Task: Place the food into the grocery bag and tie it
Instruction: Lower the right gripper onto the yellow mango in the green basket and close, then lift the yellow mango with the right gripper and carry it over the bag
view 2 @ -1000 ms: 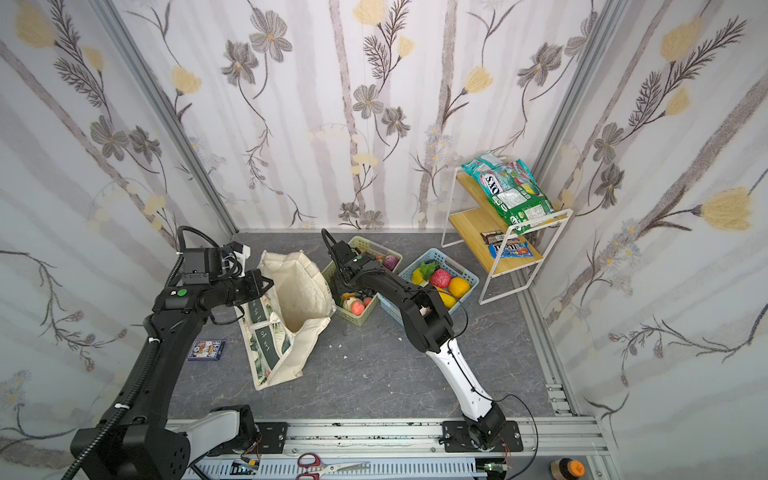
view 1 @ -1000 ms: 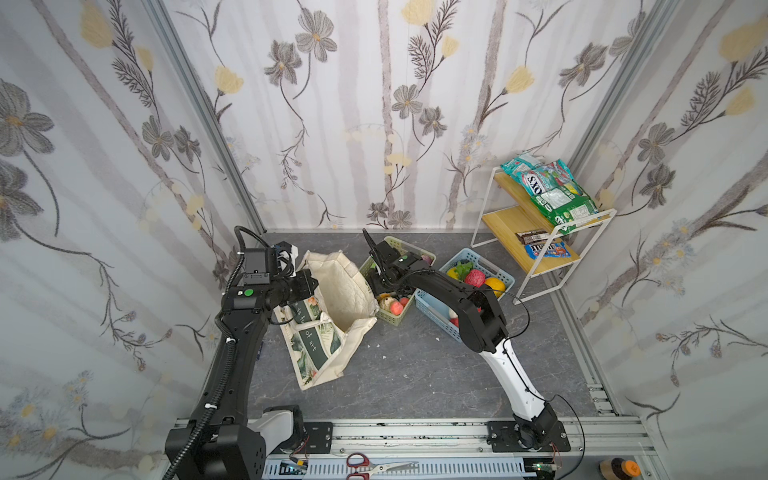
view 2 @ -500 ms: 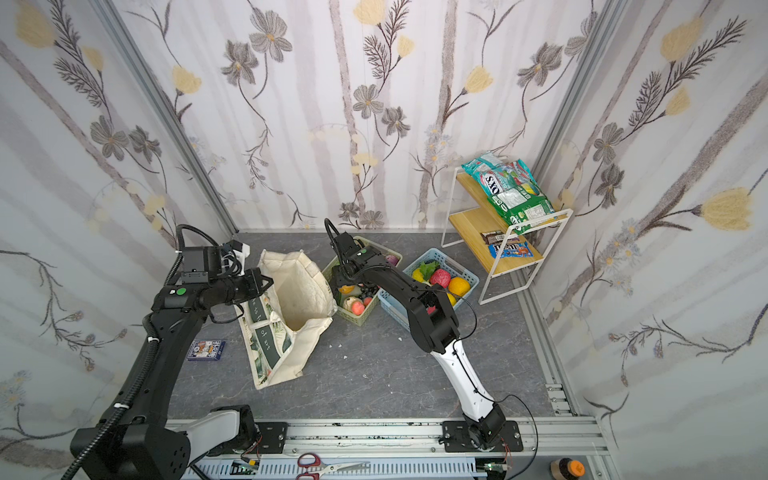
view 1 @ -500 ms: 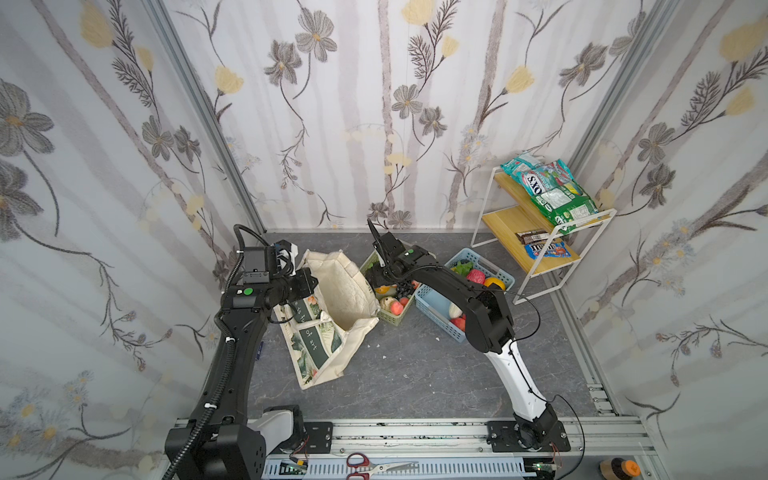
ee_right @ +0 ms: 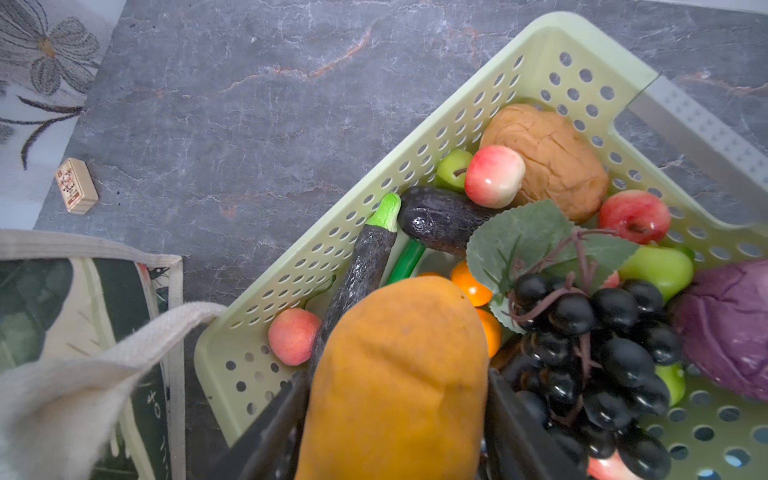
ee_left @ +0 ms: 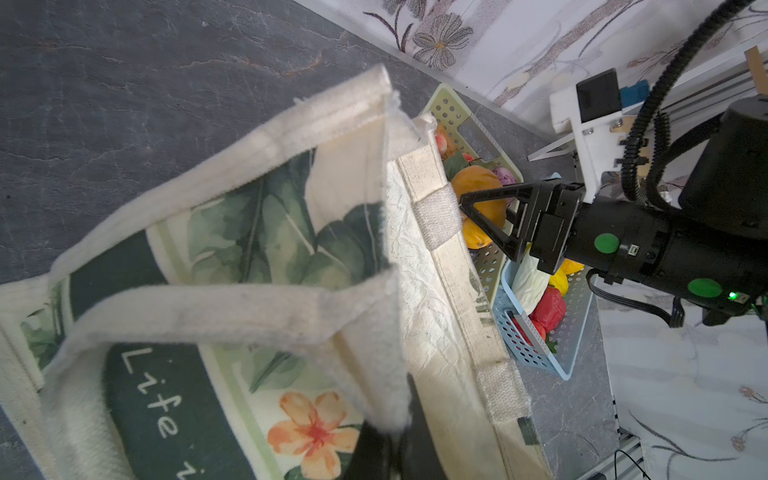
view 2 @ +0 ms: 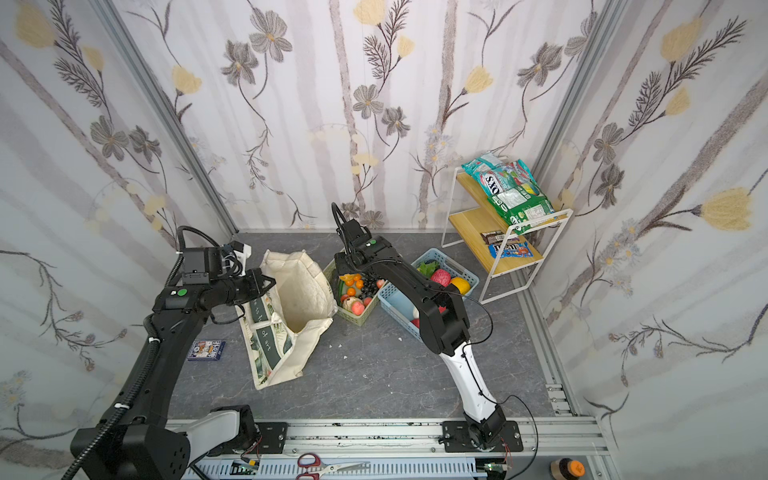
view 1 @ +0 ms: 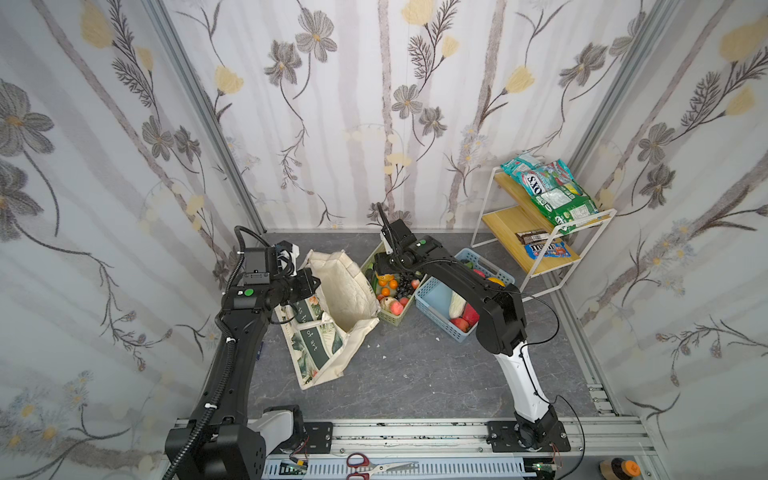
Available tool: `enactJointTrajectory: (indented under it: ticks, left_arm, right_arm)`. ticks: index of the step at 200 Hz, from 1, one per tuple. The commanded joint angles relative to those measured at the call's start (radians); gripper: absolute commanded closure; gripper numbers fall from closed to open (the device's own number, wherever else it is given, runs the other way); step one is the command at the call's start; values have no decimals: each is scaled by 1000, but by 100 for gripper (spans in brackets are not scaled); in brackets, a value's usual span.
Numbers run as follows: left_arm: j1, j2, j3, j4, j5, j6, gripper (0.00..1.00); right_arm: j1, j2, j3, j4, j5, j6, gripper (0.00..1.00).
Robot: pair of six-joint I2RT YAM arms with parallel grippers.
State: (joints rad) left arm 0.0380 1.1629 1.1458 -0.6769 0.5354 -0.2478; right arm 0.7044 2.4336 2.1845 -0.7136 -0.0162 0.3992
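Right gripper (ee_right: 395,419) clamps matte oblong orange fruit (ee_right: 399,353) over perforated green basket (view 1: 394,319), 3 o'clock of grocery bag (view 1: 353,299). Left gripper (ee_left: 390,444) pinches its woven cream handle (ee_left: 208,303); canvas slumped, mouth open.

Left claw (ee_left: 386,451) is just a dark blur at the wrist frame's edge, mostly behind the bag (ee_left: 266,199) strap it pinches. Right claw (ee_right: 395,415) and the orange fruit (ee_right: 399,353) it grips run off the wrist frame, and in both top views the arm mostly covers them. Blue basket (view 1: 436,320): contents half-hidden by that arm too.
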Motion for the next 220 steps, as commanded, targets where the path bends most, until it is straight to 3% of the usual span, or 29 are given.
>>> enactJointTrajectory:
  ticks: [1, 54, 123, 220]
  left_arm:
    - [-7, -3, 2, 52, 20, -14, 100]
    - [-24, -6, -1, 53, 5, -19, 100]
    - [-33, -15, -4, 53, -20, -20, 100]
    - [-33, -23, -3, 51, -18, -18, 100]
  right_arm:
    - [-4, -32, 0, 34, -8, -1, 37]
    - [0, -118, 1, 48, -76, -1, 37]
    - [94, -236, -40, 46, -102, -12, 36]
    - [246, -216, -50, 43, -183, -20, 36]
